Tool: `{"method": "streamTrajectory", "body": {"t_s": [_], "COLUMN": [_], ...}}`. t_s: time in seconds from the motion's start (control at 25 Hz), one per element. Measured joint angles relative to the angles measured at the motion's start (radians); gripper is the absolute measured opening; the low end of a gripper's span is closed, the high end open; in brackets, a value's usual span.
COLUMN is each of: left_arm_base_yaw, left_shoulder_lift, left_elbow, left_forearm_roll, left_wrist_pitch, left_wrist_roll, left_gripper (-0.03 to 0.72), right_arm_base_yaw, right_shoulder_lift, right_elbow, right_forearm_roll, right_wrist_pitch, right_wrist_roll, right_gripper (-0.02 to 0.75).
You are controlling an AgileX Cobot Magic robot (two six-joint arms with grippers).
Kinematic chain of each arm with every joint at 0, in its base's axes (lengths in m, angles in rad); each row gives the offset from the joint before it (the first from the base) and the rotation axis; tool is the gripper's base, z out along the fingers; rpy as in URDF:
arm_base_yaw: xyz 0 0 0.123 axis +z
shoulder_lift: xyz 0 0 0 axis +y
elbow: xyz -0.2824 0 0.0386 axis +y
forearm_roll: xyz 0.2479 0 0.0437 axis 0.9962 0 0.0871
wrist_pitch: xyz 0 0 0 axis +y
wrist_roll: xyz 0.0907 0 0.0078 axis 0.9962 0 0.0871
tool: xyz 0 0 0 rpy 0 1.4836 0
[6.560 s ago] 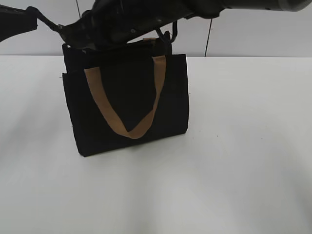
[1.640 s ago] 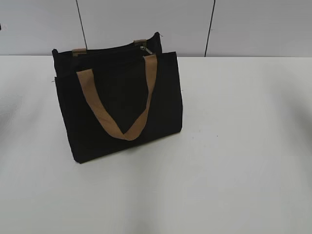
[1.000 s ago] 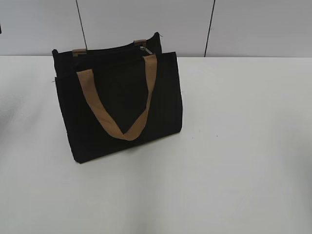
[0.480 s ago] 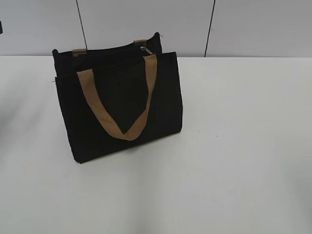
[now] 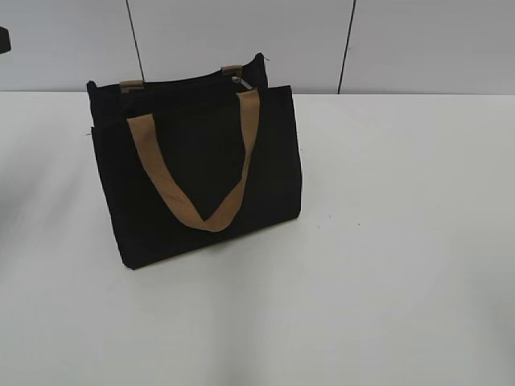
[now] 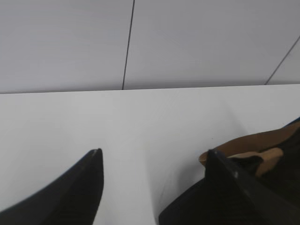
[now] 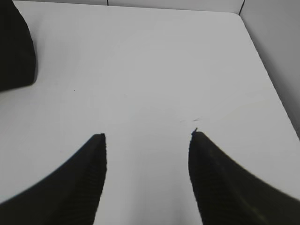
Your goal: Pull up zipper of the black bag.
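The black bag [image 5: 197,173] stands upright on the white table, left of centre in the exterior view, one tan strap hanging down its front. The zipper [image 5: 189,80] runs along its top edge, with the silver pull [image 5: 237,80] at the right end. Only a bit of my left gripper shows in the exterior view, at the left edge. In the left wrist view my left gripper [image 6: 152,157] is open and empty, with part of the bag [image 6: 187,211] and a tan strap [image 6: 253,145] at the lower right. In the right wrist view my right gripper [image 7: 147,136] is open and empty over bare table, the bag's corner [image 7: 14,51] at the far left.
The white table [image 5: 386,241] stretches to the right and front of the bag. A grey panelled wall [image 5: 241,40] stands behind the table. A dark arm part [image 5: 3,39] shows at the exterior view's left edge. The table's far right corner [image 7: 236,16] shows in the right wrist view.
Both arms, which were over the bag's top 6.6 s ago, have moved away: the right is gone from the exterior view, and only a bit of the left still shows at the left edge. The bag sits slightly further left. Over the last 1.6 s the bag has not moved.
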Motion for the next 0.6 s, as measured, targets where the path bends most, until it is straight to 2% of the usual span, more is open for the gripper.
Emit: {"method": "streamTrajectory", "body": {"t_s": [0.32, 0.6], "left_arm_base_yaw": [0.000, 0.000], "left_shoulder_lift": [0.000, 0.000], "left_elbow": [0.000, 0.000], "left_forearm_roll": [0.000, 0.000], "left_wrist_pitch": [-0.035, -0.048], "left_wrist_roll": [0.000, 0.000], "left_gripper": [0.509, 0.509], "right_arm_base_yaw": [0.161, 0.174], "right_shoulder_lift": [0.000, 0.000], "right_elbow": [0.000, 0.025], "right_forearm_roll": [-0.114, -0.138], "right_wrist_pitch": [0.001, 0.067], "right_wrist_roll": [0.171, 0.190], "right_gripper": [0.428, 0.411]}}
